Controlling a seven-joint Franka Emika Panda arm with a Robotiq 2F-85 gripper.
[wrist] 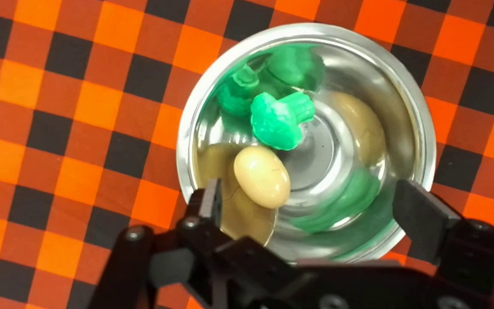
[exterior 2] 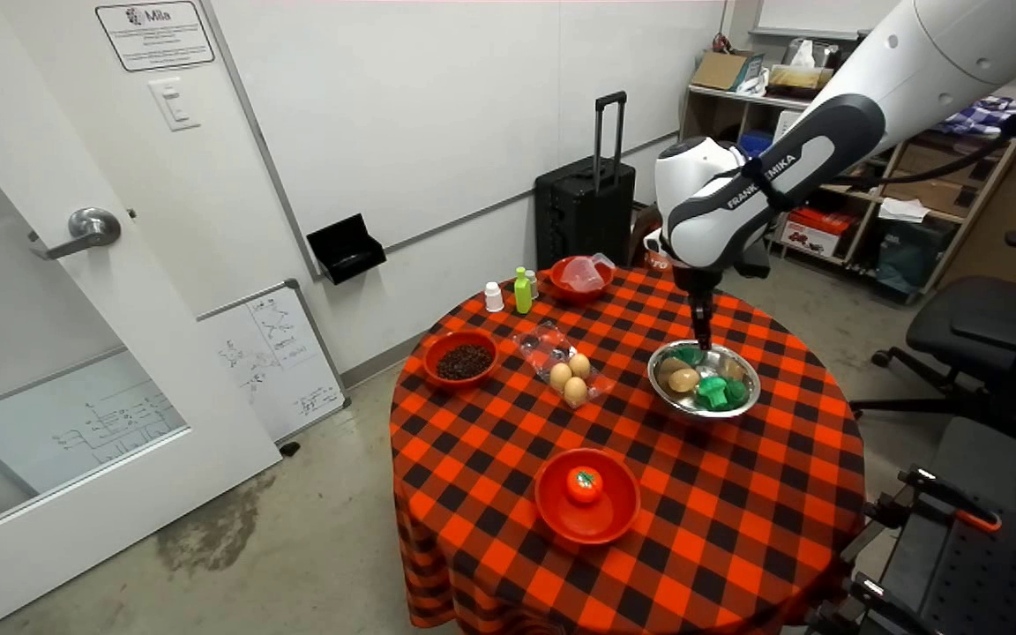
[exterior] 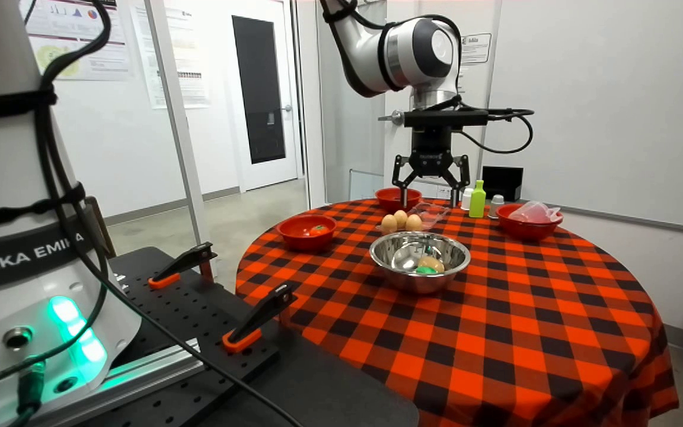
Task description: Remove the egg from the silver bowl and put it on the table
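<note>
Plainly, the egg (wrist: 262,177) has yet to be lifted: in the wrist view it is cradled in the left part of the silver bowl (wrist: 307,32), with a green, plastic-looking broccoli (wrist: 279,122) lying just to its far side. Nothing is held by the gripper (exterior: 429,205); its fingers (wrist: 418,214) are spread wide, above the height of the bowl. The gripper should be shifted left in that view until the egg is centred, then lowered without the bowl being struck. If it is also turned so the egg's narrower waist is taken, the broccoli should be watched, as little room is left there. Only a gentle squeeze would be called for, since the egg looks smooth and glossy and could be rolled along the curved metal. Egg and broccoli are mirrored in the bowl's polished sides, and those reflections should not be aimed at. The table (exterior 2: 702,494) is draped in soft-looking checked cloth (exterior: 525,332)
</note>
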